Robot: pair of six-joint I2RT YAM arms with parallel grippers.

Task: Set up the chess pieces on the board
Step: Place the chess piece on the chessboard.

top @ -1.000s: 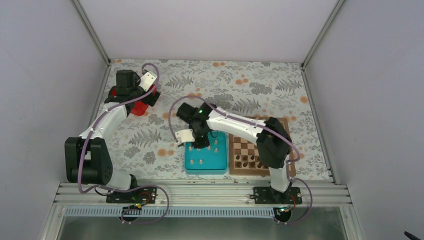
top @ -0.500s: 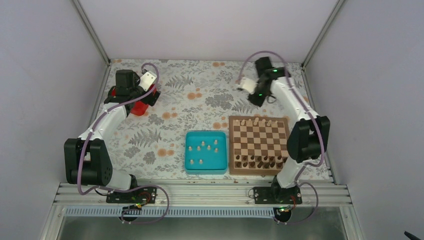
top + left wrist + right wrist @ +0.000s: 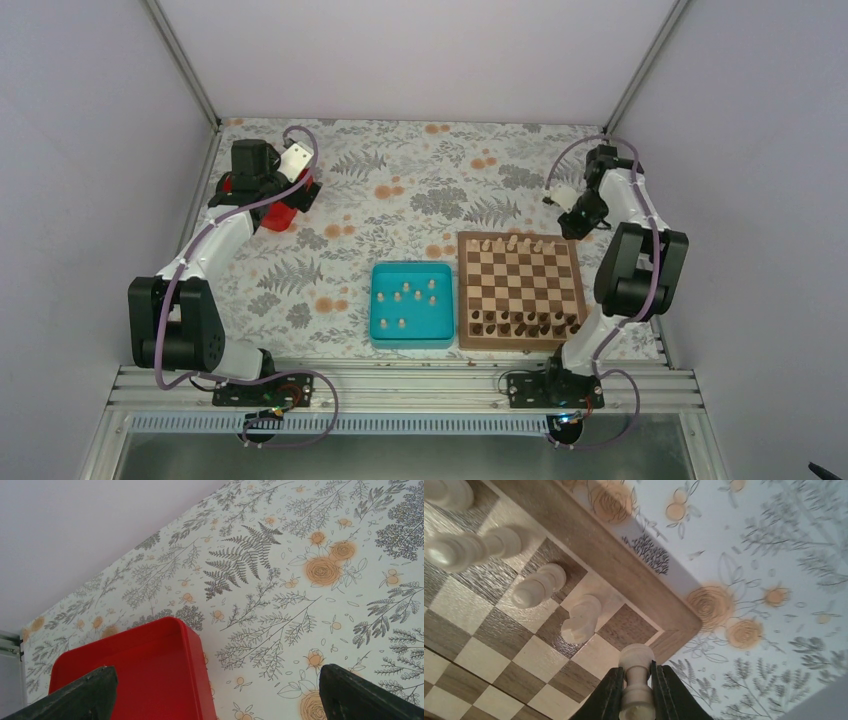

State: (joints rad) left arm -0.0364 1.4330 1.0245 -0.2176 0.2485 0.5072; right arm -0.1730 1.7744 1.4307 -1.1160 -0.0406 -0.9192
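Note:
The board [image 3: 520, 290] lies at the right, with dark chessmen on its near rows and several pale chess pieces [image 3: 512, 242] on its far row. Several more pale pieces [image 3: 405, 296] stand in a teal tray [image 3: 380, 335]. My right gripper [image 3: 576, 224] hovers at the board's far right corner. In the right wrist view it [image 3: 637, 671] is shut on a pale piece [image 3: 636, 656], held over the corner squares [image 3: 624, 625], beside a pale knight [image 3: 581, 617]. My left gripper [image 3: 293, 196] is open and empty [image 3: 220, 700] above a red tray [image 3: 130, 675].
The red tray [image 3: 276, 218] sits at the far left of the floral table [image 3: 400, 190]. Grey walls enclose the table on three sides. Dark chessmen [image 3: 525, 322] fill the board's near edge.
My right arm left the teal tray, swung up to the back right, then came down to the board's far right corner with a pale piece. The left arm has not moved.

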